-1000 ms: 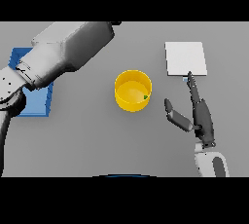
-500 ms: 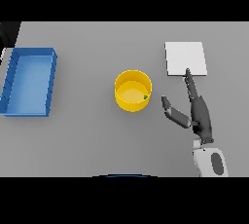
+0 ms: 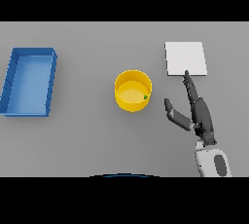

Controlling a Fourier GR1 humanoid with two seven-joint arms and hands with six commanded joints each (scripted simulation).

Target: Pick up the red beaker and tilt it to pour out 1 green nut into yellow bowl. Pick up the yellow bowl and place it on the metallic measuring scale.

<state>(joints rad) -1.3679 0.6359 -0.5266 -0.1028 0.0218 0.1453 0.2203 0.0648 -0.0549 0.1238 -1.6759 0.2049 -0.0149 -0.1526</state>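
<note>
The yellow bowl [image 3: 133, 90] stands upright at the middle of the grey table, with a small green nut [image 3: 145, 97] inside against its right wall. The metallic measuring scale [image 3: 185, 58] is a flat pale square at the back right. My right hand [image 3: 199, 113] is open to the right of the bowl, fingers straight and pointing toward the scale, thumb spread toward the bowl, a short gap away from it. No red beaker shows in the head view. My left hand is out of view.
A blue rectangular tray [image 3: 29, 81] lies at the left side of the table, nothing visible inside it.
My left arm, which covered the tray one second ago, has withdrawn off the left edge. The right hand has stayed in nearly the same place. The bowl has not moved.
</note>
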